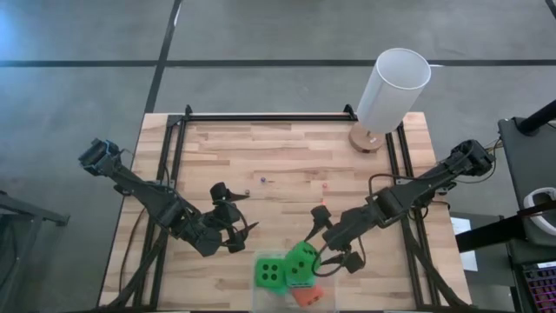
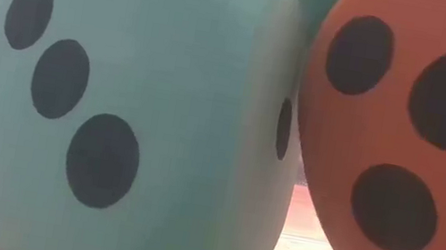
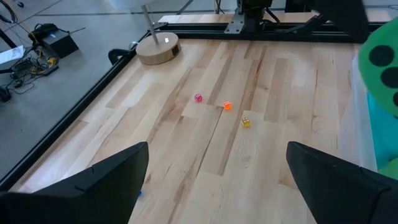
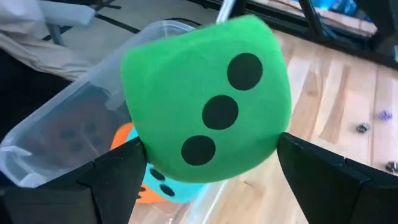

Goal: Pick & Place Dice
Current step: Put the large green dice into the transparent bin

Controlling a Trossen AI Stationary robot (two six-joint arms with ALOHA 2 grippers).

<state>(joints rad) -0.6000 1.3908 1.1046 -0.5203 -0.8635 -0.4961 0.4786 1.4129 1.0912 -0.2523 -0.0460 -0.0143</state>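
Near the table's front edge, right of centre: right gripper [image 1: 323, 254], fingers clamped either side of a bright green die [image 4: 208, 99], three-pip face toward the wrist camera, held above a clear plastic bin [image 4: 65, 112]. Bin contents: two teal dice [image 2: 129, 118] and one orange-red die [image 2: 402, 137], touching side by side; a second green die [image 1: 268, 273] sits at the bin's left part. Step in hand, as judged: placing; die carried, not yet let go. Next move calls for lowering over the free space in the bin and parting the fingers. Right arm: reaches in from the right edge, slanting toward the front. Left gripper [image 1: 233, 222]: fingers spread, holding nothing, left of centre over bare table [image 3: 205, 149]; three small dice [image 3: 226, 106] lie ahead of it.
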